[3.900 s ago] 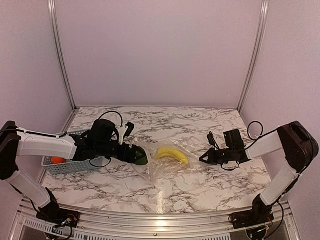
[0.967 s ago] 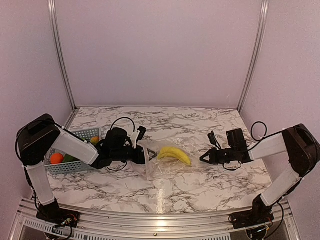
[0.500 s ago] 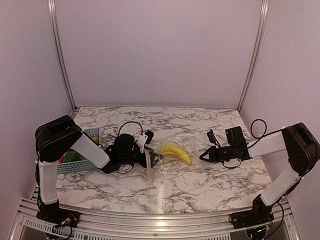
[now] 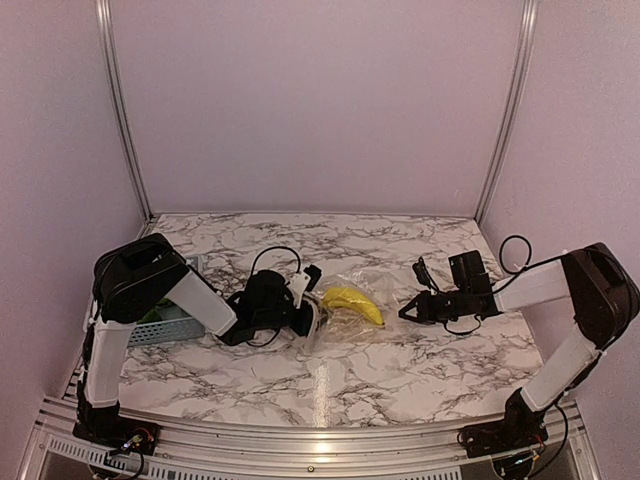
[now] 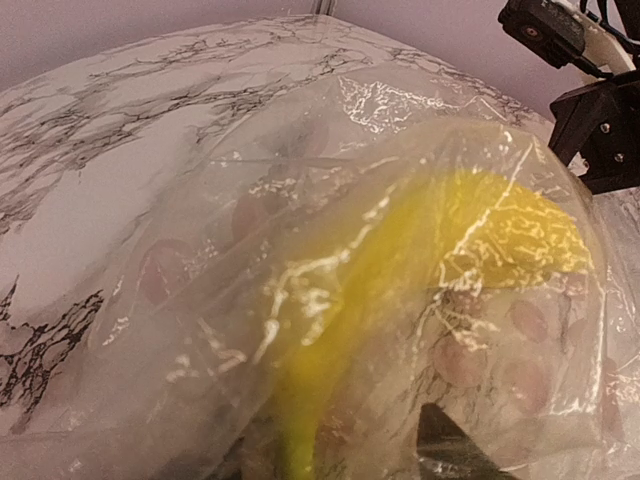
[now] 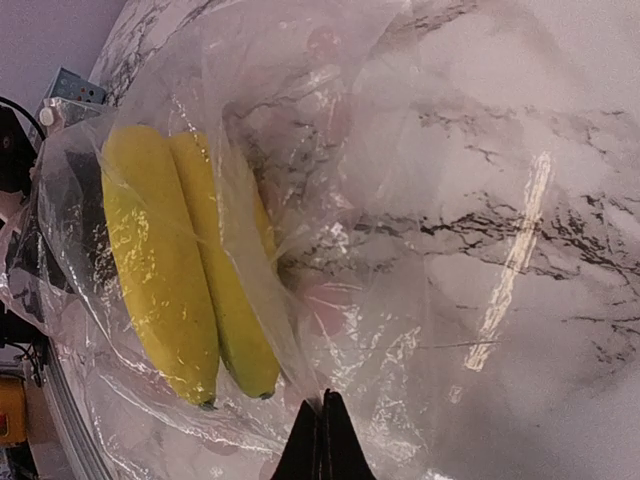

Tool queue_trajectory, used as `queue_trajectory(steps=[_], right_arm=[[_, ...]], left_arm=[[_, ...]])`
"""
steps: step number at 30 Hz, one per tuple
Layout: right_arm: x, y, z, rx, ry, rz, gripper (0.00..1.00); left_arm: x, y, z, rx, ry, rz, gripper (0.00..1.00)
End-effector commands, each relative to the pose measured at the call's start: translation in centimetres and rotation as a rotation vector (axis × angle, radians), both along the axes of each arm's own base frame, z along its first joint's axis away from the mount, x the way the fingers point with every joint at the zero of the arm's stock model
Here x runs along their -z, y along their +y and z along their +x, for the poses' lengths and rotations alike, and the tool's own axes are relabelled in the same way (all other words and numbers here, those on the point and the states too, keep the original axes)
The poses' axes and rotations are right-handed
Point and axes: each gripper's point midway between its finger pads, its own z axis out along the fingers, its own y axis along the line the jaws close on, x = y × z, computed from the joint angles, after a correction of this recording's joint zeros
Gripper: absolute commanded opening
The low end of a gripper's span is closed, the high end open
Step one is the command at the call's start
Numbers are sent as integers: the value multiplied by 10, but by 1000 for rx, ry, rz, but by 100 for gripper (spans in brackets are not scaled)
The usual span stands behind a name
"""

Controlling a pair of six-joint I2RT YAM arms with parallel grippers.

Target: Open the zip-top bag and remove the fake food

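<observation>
Tightly on zip-top bag (image 6: 400, 200): right tool (image 6: 322, 405)

Pale lilac walls (image 4: 320, 100) framed by metal posts (image 4: 120, 110) enclose a marble-patterned tabletop (image 4: 400, 365) (glossy, catching overhead light).

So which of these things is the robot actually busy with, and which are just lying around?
In the job:
- clear zip-top bag
- yellow banana inside it
- light blue basket at the left, partly behind the arm

Just lying about:
- marble table underneath
</observation>
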Motion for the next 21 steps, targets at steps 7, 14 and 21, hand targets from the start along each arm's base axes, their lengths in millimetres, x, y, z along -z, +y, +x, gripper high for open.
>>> queue_trajectory(steps=[7,14,21], right_arm=[[-3,-6,9,44,-22,0,0],[-6,-15,16,117,-45,-12,0],[-15,-27,23,193,-71,1,0]], left_arm=[[-7,10,-6,-23,31,34,20],[-43,36,-13,-86,46,43,1],[-65,64,-21,-157,81,116,0]])
